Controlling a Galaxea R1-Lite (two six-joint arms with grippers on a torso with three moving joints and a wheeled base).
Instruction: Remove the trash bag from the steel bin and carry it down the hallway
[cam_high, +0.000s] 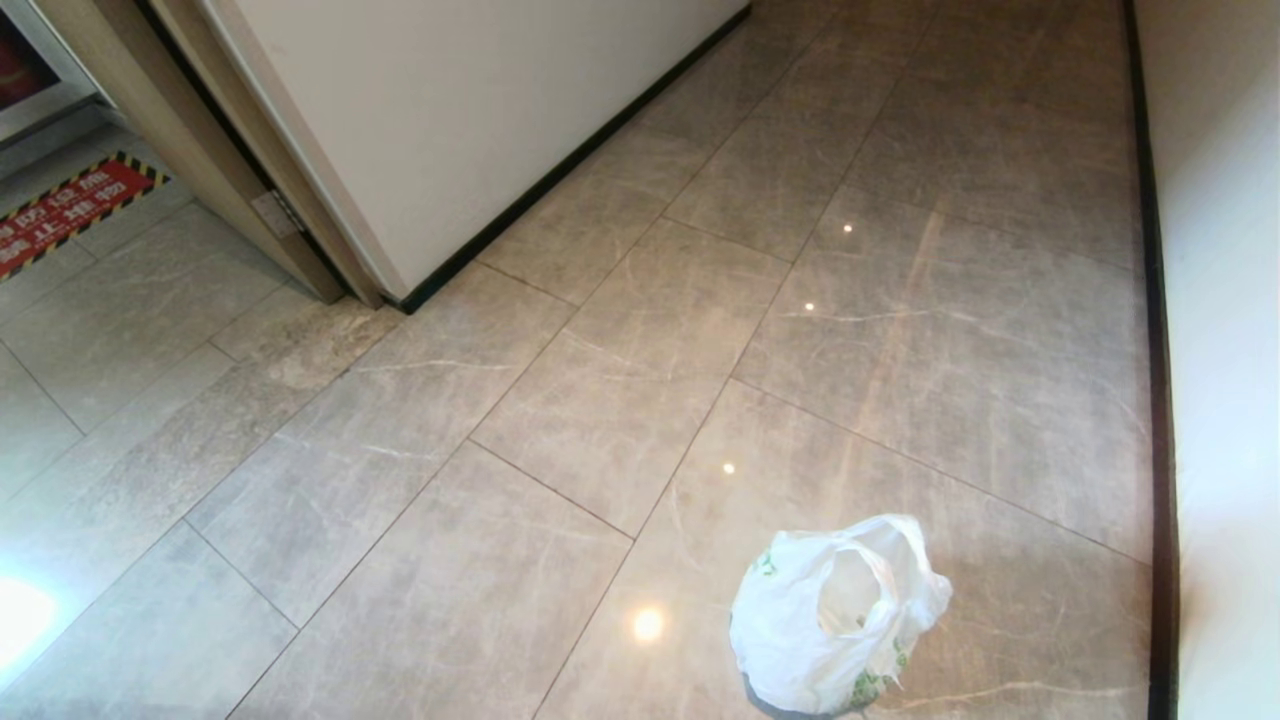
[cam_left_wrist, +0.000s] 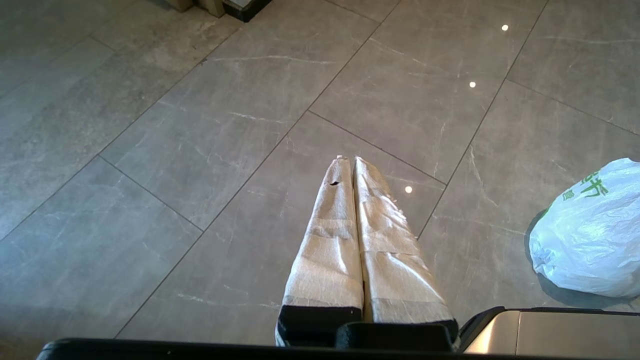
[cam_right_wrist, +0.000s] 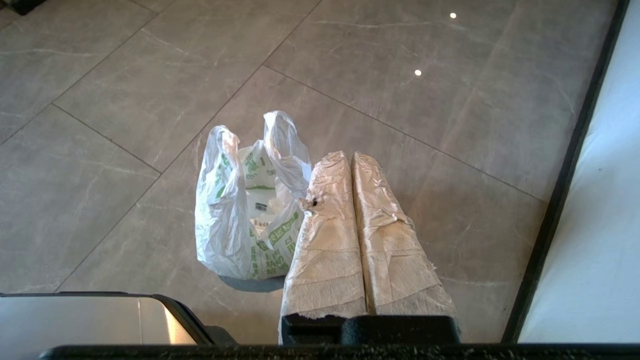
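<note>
The trash bag, white crinkly plastic with green print, stands on the hallway floor near the right-hand wall, its loop handles up and its mouth open. It shows again in the left wrist view, trash bag, off to one side of the left gripper, which is shut and empty. In the right wrist view the trash bag sits just beside and beyond the right gripper. That gripper's taped fingers are pressed together with nothing between them. The steel bin is out of view. Neither arm shows in the head view.
A white wall with black skirting runs along the right. On the left stand another white wall and a wooden door frame, with a red floor sign beyond. A silver panel with a black edge lies below the grippers.
</note>
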